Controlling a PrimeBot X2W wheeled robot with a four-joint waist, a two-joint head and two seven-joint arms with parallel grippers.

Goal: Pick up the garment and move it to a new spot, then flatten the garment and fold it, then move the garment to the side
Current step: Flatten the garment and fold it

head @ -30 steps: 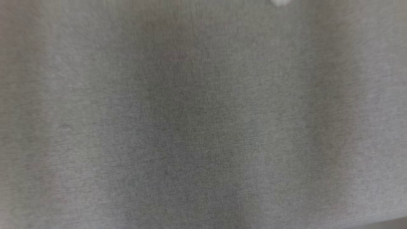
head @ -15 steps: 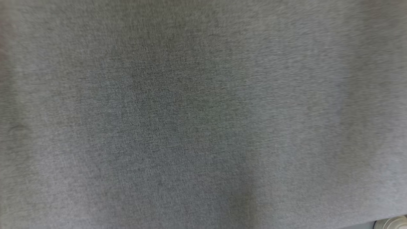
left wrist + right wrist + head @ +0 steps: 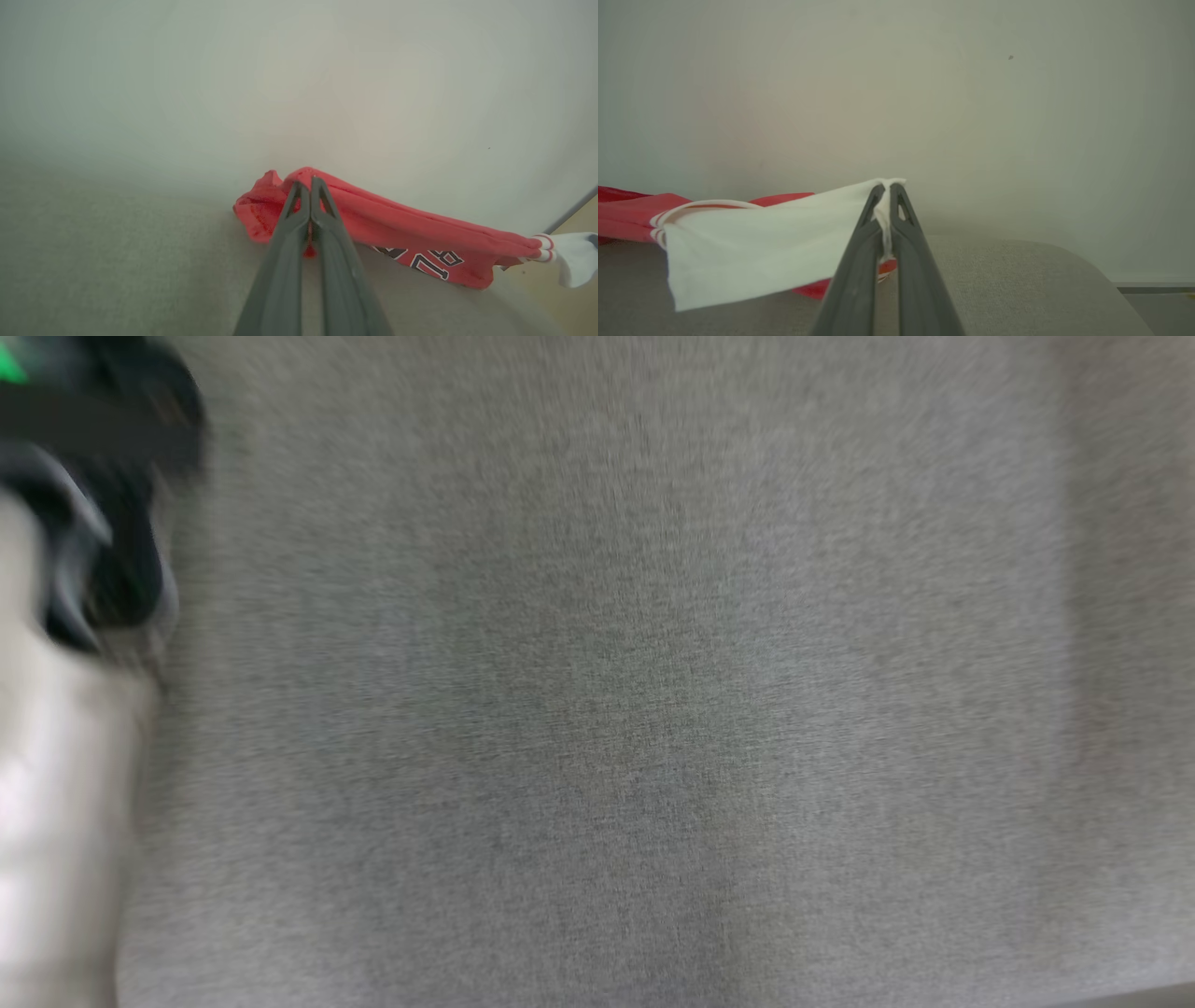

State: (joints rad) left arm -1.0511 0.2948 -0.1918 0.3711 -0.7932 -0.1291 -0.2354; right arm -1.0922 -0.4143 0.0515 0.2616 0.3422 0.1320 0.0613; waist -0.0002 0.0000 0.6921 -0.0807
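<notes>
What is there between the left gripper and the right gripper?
The red garment spans it: left gripper pinches its red end, right gripper its white sleeve, per both wrist views.

**Garment.** A red fabric jersey [image 3: 397,224] with a white sleeve [image 3: 761,247]. Where red meets white, the striped trim [image 3: 542,247] runs in thin red and white bands. The numerals [image 3: 427,266] on the red body are outlined in black and white.

**Fingers.** The long fingers [image 3: 280,280] of the left gripper [image 3: 304,183] and those of the right gripper [image 3: 887,189] are a uniform matt dark grey.

**Table.** The table [image 3: 653,709] is covered in mid-grey heathered cloth with a fine woven fleck. It reads paler and more beige in the wrist views.

**Wall.** The wall [image 3: 280,70] is a plain pale grey-green, faintly pink above the jersey.

**Arm, head view.** The forearm [image 3: 56,821] is cream-white. The blurred wrist part [image 3: 121,560] is black and carries a bright green spot [image 3: 11,369].
</notes>
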